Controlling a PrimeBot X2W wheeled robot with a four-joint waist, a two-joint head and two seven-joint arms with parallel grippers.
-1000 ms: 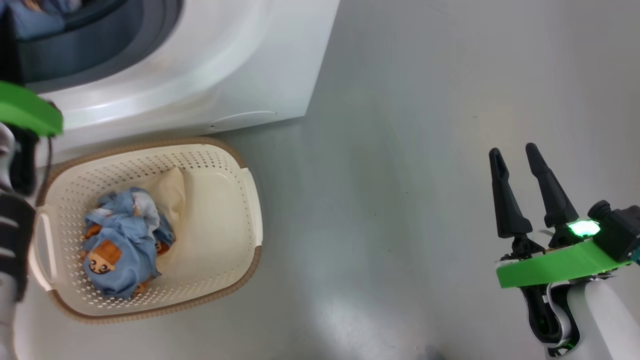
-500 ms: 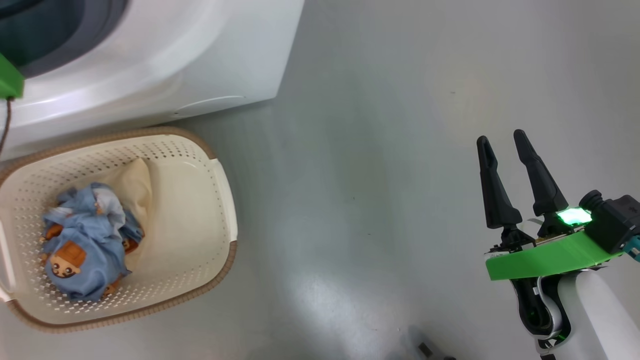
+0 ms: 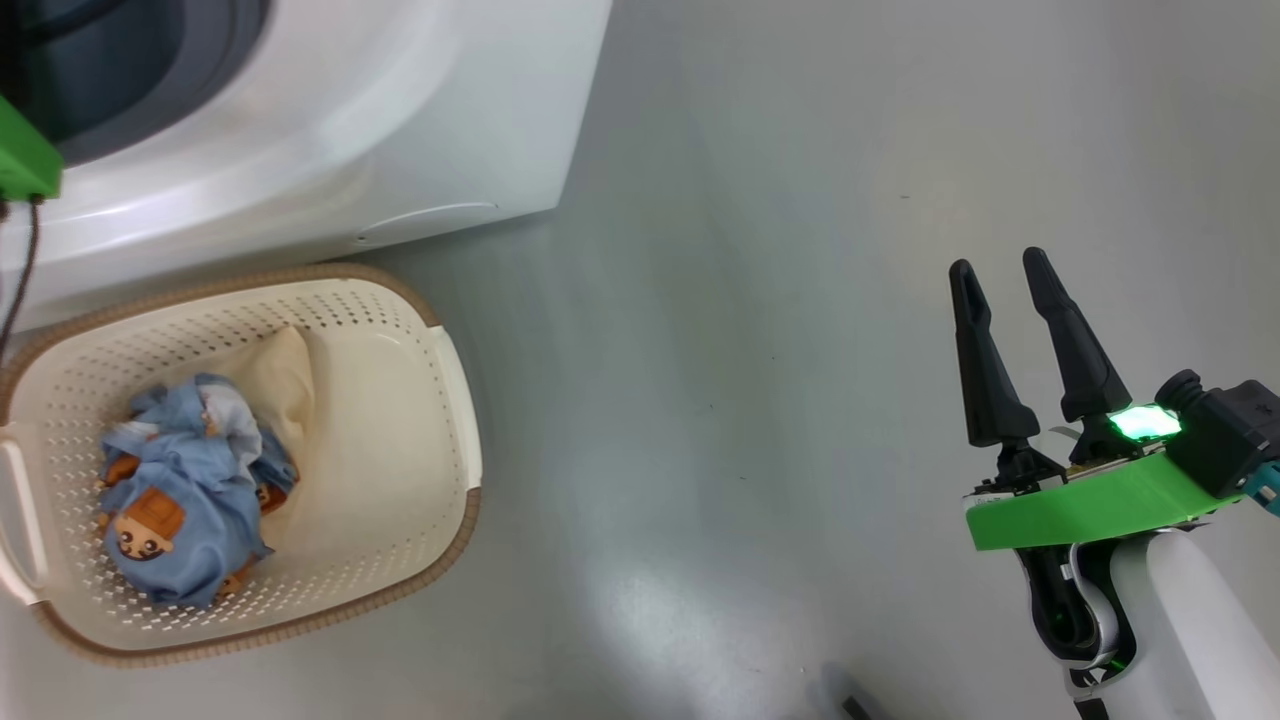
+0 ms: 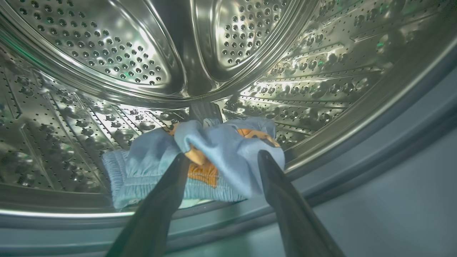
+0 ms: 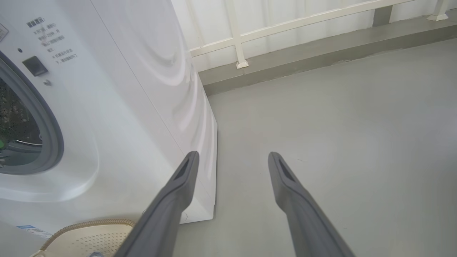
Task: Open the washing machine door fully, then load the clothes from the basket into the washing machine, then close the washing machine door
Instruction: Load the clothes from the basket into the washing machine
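Note:
Inside the steel drum (image 4: 107, 53) of the white washing machine (image 3: 350, 130) lies a light blue cloth with orange bears (image 4: 221, 150). My left gripper (image 4: 224, 155) stands open just before it, one finger on either side of the cloth. Its green wrist bracket (image 3: 25, 160) is at the drum opening. On the floor in front of the washer, the cream basket (image 3: 455, 420) holds a bundle of blue bear-print clothes (image 3: 190, 500) on a cream-white cloth (image 3: 280, 380). My right gripper (image 3: 998, 262) hangs open and empty over the floor, far right of the basket. The washing machine door is out of view.
Grey floor (image 3: 750, 350) stretches open between the basket and my right arm. The washer's side panel (image 5: 160, 89) and the basket's rim (image 5: 89, 225) lie left of my right gripper (image 5: 232, 155). A white railing on a low kerb (image 5: 285, 25) runs behind.
The head camera has shifted, so washer and basket sit further left in its picture. Less of my left arm shows at that view's left edge. My right gripper stays open.

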